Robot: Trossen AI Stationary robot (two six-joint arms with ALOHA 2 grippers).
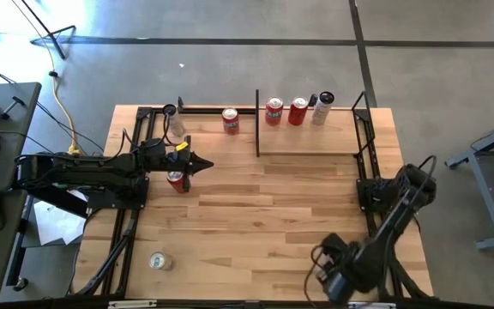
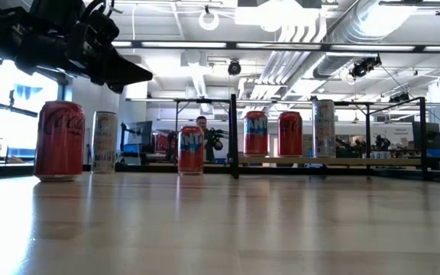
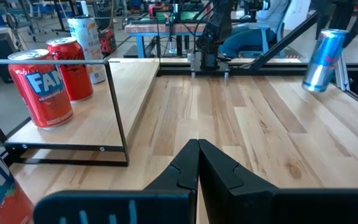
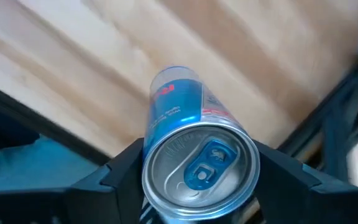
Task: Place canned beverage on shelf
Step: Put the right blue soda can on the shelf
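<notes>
Your right gripper (image 4: 197,186) clamps its fingers on a blue canned beverage (image 4: 188,149), well away from the shelf (image 1: 307,137). Your left gripper (image 3: 197,163) has its fingers pressed together, empty, above the table (image 1: 264,223), a red cola can (image 1: 177,180) just beside them and the shelf ahead.

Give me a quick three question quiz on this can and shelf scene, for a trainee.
1. How many cans stand on the shelf?
2. True or false: the left gripper holds a can.
3. What colour is the can in the right gripper? A red, B blue, C white.
Key: 1. Three. 2. False: it is shut on nothing. 3. B, the blue can.
</notes>
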